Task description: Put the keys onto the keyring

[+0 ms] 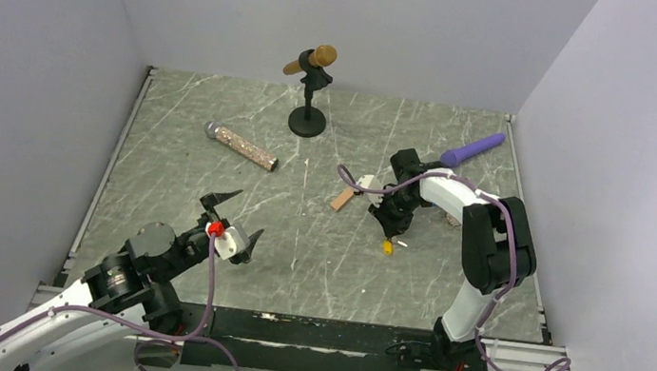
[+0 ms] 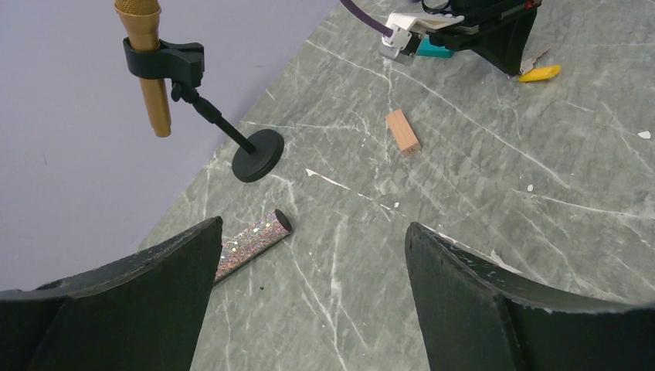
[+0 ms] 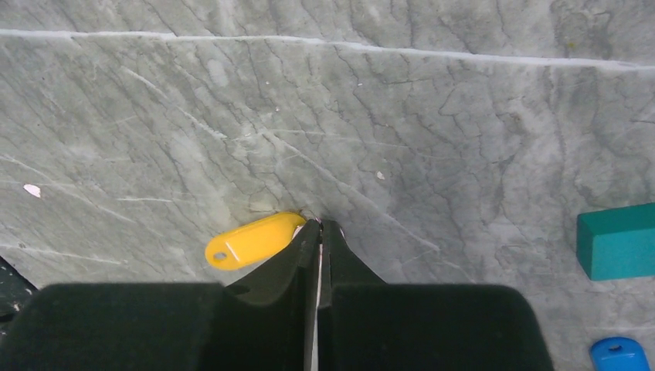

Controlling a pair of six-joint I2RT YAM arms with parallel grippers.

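Observation:
A key with a yellow oblong tag [image 3: 251,239] lies on the marble table; it also shows in the top view [image 1: 386,247] and the left wrist view [image 2: 539,73]. My right gripper [image 3: 320,224] is down at the tag's inner end, its fingers pressed together on a thin pale sliver beside the tag. A blue tag [image 3: 618,354] lies at the lower right. My left gripper [image 2: 313,228] is open and empty, held above the table's near left [image 1: 246,215]. The black key is hidden. A small red piece [image 1: 216,227] sits on the left wrist; I cannot tell what it is.
A teal block [image 3: 615,239] lies right of the right gripper. A salmon block [image 1: 342,199] lies mid-table. A glittery microphone [image 1: 242,145], a stand holding a gold microphone [image 1: 310,97] and a purple stick [image 1: 473,149] lie further back. Walls enclose three sides.

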